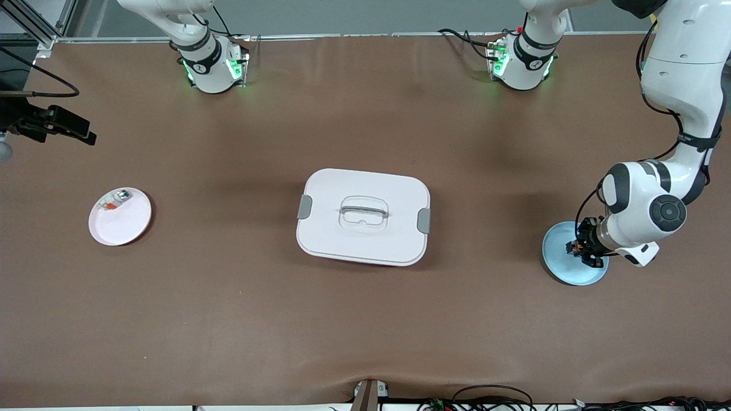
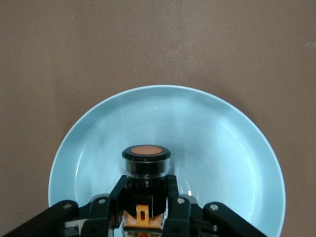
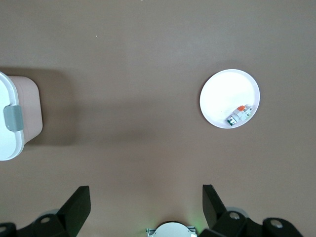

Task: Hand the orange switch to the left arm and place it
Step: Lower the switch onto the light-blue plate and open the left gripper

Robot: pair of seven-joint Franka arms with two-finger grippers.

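We recorded the left gripper (image 2: pixel 145 200) low over the blue plate (image 1: pixel 557 268) at the left arm's end of the table, clenched on the orange switch (image 2: pixel 146 163), cap up. The right gripper (image 3: pixel 143 202) hung released, high above bare table near its own base; that arm waited. The box (image 1: pixel 363 216) sat mid-table, lid on. A pink plate (image 1: pixel 123 222) at the right arm's end held a small silver and red-orange part (image 1: pixel 114 202).
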